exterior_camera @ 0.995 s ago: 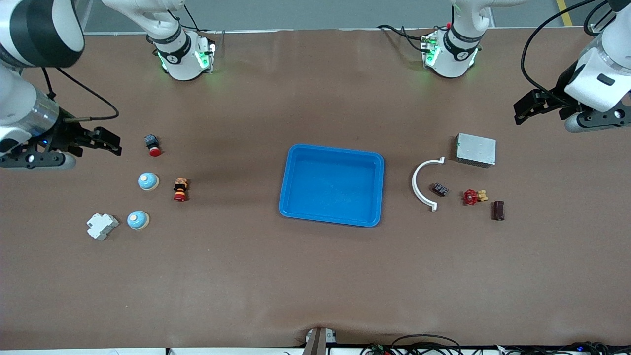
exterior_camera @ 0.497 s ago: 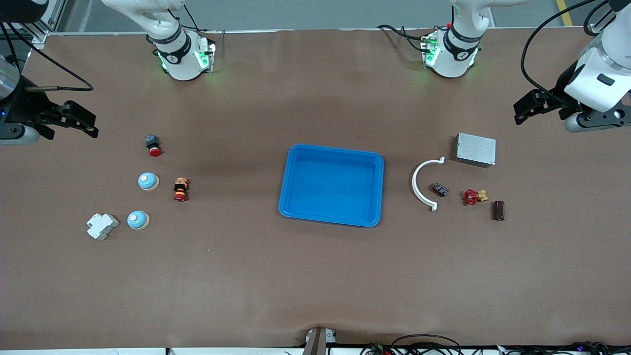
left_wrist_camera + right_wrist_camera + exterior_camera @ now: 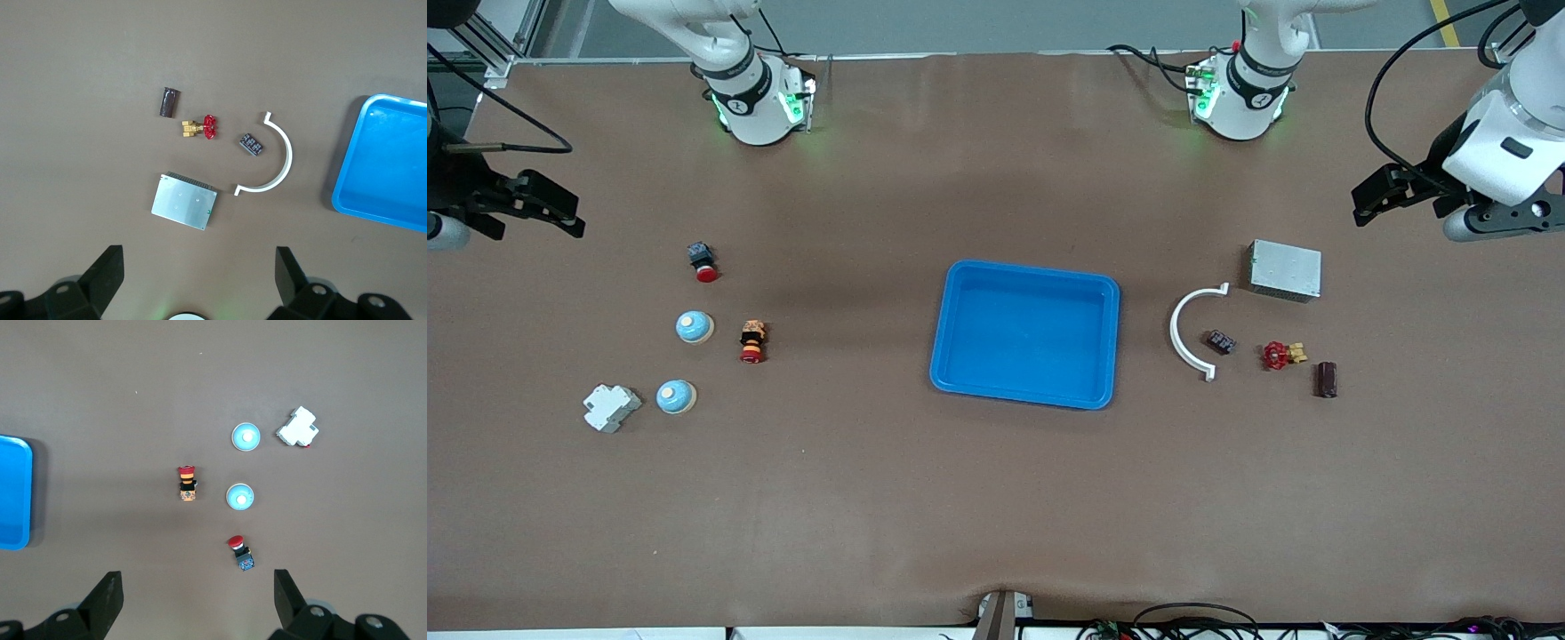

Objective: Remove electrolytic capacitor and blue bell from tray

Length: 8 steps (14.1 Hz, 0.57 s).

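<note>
The right gripper [image 3: 547,209], jaws wide and empty, had drawn back and upward over the last second, ending over bare table well clear of the tray [image 3: 1024,334] at the right arm's end. The left gripper [image 3: 1371,197] (equally wide, equally empty) waited high at its own end. The tray held nothing: both blue bells [image 3: 694,327] [image 3: 676,396] sat on the table toward the right arm's end, the dark capacitor [image 3: 1327,379] toward the left arm's. The removal looked finished.

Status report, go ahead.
Left gripper and right gripper open, holding nothing. Shallow bright-blue plastic tray empty. Dark cylindrical capacitor and two blue bells on table.
</note>
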Each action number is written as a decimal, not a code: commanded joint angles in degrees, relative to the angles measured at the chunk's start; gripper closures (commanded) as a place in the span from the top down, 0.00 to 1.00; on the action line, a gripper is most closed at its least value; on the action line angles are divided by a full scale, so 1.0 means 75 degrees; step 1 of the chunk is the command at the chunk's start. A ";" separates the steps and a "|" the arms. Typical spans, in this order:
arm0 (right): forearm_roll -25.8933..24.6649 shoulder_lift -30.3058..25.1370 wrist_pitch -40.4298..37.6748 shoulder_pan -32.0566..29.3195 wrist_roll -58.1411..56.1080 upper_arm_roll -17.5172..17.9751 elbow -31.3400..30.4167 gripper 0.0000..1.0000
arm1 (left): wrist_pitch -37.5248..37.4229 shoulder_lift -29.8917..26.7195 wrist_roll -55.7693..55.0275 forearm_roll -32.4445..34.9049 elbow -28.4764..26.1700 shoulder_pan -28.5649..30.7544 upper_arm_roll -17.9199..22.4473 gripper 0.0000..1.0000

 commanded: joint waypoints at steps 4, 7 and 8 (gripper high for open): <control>-0.0003 -0.0097 -0.0430 0.0074 -0.0418 -0.0318 0.0451 1.00 | 0.0051 -0.0054 0.0248 -0.0048 0.0008 0.0045 0.0009 1.00; 0.0020 -0.0085 -0.0490 -0.0079 -0.0406 -0.0178 0.0698 1.00 | 0.0051 -0.0077 0.0248 0.0057 0.0007 0.0033 -0.0003 1.00; 0.0020 -0.0085 -0.0490 -0.0125 -0.0406 -0.0154 0.0745 1.00 | 0.0039 -0.0078 0.0248 0.0057 0.0008 0.0033 -0.0003 1.00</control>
